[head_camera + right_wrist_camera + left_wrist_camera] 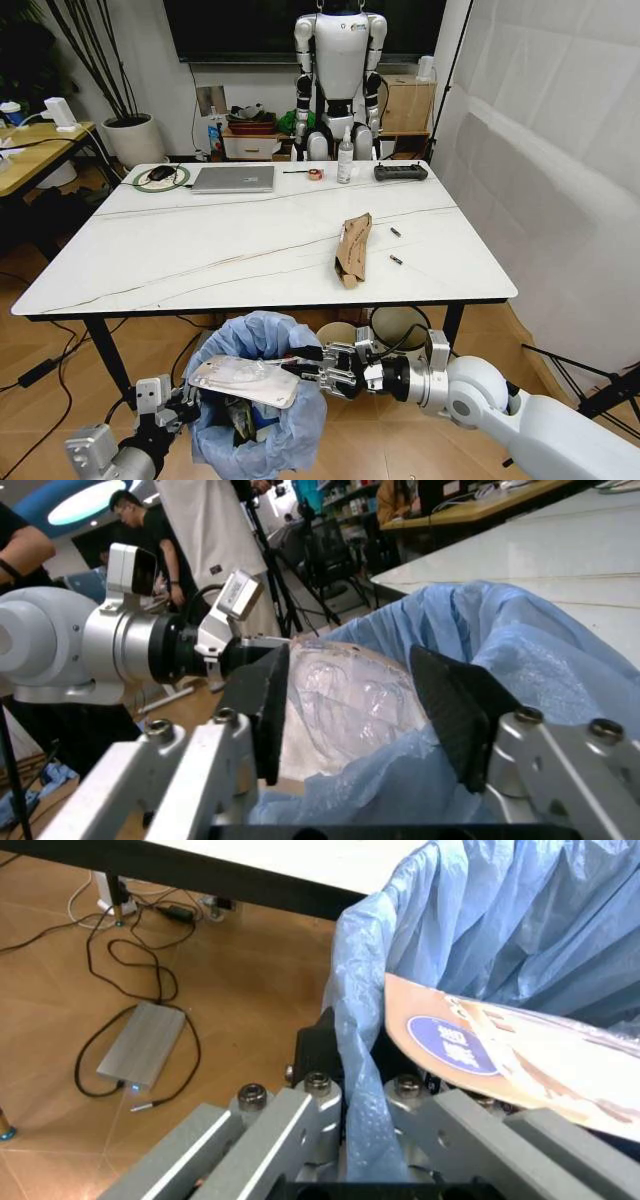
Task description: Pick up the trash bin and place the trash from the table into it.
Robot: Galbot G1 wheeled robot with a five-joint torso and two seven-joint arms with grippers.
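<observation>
From the head camera I see the trash bin (pixel 258 400), crinkly blue bag puffed over its rim, below the marble bench (pixel 200 250) edge. A flat clear wrapper (pixel 245 380) lies crosswise over its mouth, my right pincer (pixel 312 372) beside it. Torn brown cardboard (pixel 353 248) lies lengthwise on the bench.

Left wrist: left pincer (pixel 360 1102) is clamped on the bag's rim.

Right wrist: right pincer's pads (pixel 462 705) stand apart around the wrapper.

We see the bin (pixel 258 400), lined with a crinkly light-blue bag puffing over its rim, below the near edge of the white veined table (pixel 200 255). A flat clear plastic wrapper (pixel 243 379) lies across the bin's mouth. On the table a torn brown cardboard strip (pixel 353 248) lies right of centre, with two tiny scraps (pixel 396 246) just beside it.
</observation>
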